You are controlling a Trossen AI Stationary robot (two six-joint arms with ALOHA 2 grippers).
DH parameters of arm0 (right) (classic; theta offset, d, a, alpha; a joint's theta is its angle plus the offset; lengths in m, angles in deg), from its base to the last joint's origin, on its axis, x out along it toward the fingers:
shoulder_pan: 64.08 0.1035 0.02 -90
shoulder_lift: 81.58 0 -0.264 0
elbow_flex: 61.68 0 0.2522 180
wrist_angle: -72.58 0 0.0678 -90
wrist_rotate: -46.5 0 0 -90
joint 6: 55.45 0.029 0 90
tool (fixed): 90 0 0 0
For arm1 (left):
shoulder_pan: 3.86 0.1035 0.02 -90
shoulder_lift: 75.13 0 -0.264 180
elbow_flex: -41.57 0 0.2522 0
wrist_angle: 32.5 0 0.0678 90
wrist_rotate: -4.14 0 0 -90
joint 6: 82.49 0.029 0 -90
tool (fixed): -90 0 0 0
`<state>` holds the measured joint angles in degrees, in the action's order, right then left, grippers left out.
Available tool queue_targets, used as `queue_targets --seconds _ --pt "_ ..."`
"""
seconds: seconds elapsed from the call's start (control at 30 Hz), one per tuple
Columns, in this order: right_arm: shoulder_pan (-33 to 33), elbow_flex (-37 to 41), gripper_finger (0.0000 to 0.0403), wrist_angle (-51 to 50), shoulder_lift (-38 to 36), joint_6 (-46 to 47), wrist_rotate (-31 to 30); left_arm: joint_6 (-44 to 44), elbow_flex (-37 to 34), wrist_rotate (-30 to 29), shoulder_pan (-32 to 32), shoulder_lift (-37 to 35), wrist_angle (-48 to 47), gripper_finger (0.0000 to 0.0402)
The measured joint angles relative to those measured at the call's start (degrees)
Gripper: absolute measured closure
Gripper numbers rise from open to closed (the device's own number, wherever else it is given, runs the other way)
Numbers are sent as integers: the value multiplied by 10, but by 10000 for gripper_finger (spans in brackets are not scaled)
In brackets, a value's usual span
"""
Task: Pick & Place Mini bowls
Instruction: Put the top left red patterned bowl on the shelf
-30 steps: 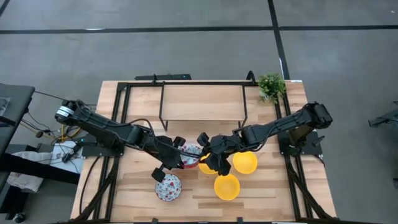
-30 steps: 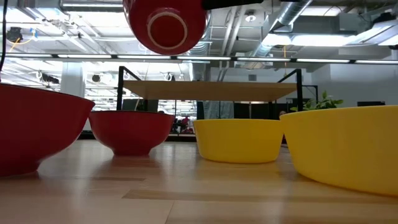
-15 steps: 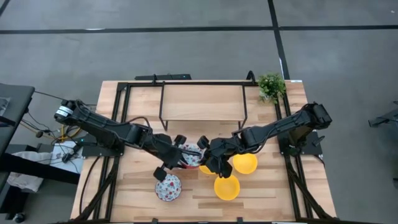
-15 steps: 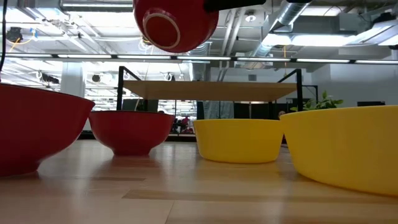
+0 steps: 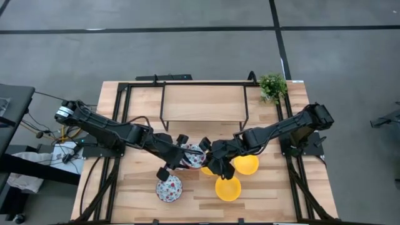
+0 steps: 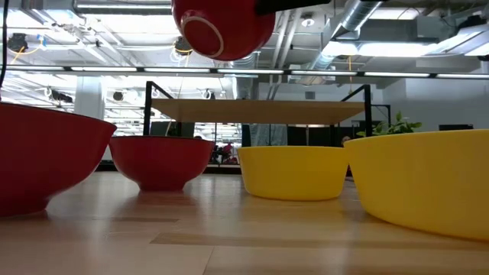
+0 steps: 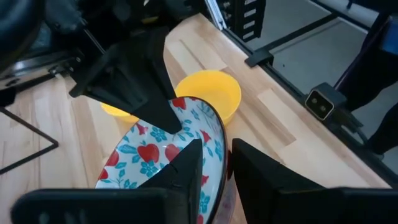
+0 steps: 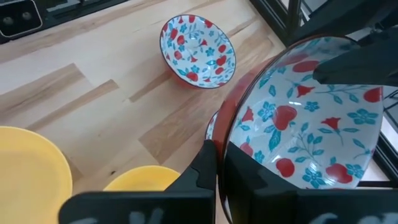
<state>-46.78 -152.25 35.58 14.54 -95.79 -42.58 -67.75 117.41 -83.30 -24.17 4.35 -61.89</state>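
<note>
Both grippers meet at mid-table on one floral mini bowl (image 5: 194, 152), white inside with red and blue flowers, red outside (image 6: 222, 27), lifted high. My left gripper (image 5: 185, 154) reaches it from the left and my right gripper (image 5: 207, 156) from the right, the right shut on its rim, the left part open around it. A second floral bowl (image 5: 169, 187) stands on its base near the front edge. A third (image 5: 187, 164) sits under the held one, mostly hidden. Three yellow bowls (image 5: 245, 164) (image 5: 228, 187) (image 5: 207, 169) stand upright to the right. My left gripper is part open around the floral bowl's rim (image 7: 219, 140), one finger inside the bowl and one on its outside. It comes from the table's left. The bowl is lifted clear and tipped onto its edge. My right gripper pinches the same bowl's rim (image 8: 225, 134) on the opposite side, one finger (image 8: 202, 168) on the red outside and the other against the patterned inside. It comes from the table's right.
A black-framed wooden shelf (image 5: 203, 100) spans the far half of the table, with a small green plant (image 5: 272, 86) at its right end. The bowls on the table crowd the space below both grippers. Bare wood shows at the near left and right corners.
The held floral bowl has moved a little toward the table's right and slightly up, staying tipped. My left gripper barely moved, and the two grippers stand about as far apart as before.
</note>
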Motion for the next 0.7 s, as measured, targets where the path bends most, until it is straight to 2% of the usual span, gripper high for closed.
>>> queue_targets --seconds 0.5,0.7 --pt "3 -1 403 -11 -1 -1 1 -10 -1 -11 0 0 7 316" --pt "3 -1 403 -12 -2 0 2 -32 -1 -16 0 0 7 263"
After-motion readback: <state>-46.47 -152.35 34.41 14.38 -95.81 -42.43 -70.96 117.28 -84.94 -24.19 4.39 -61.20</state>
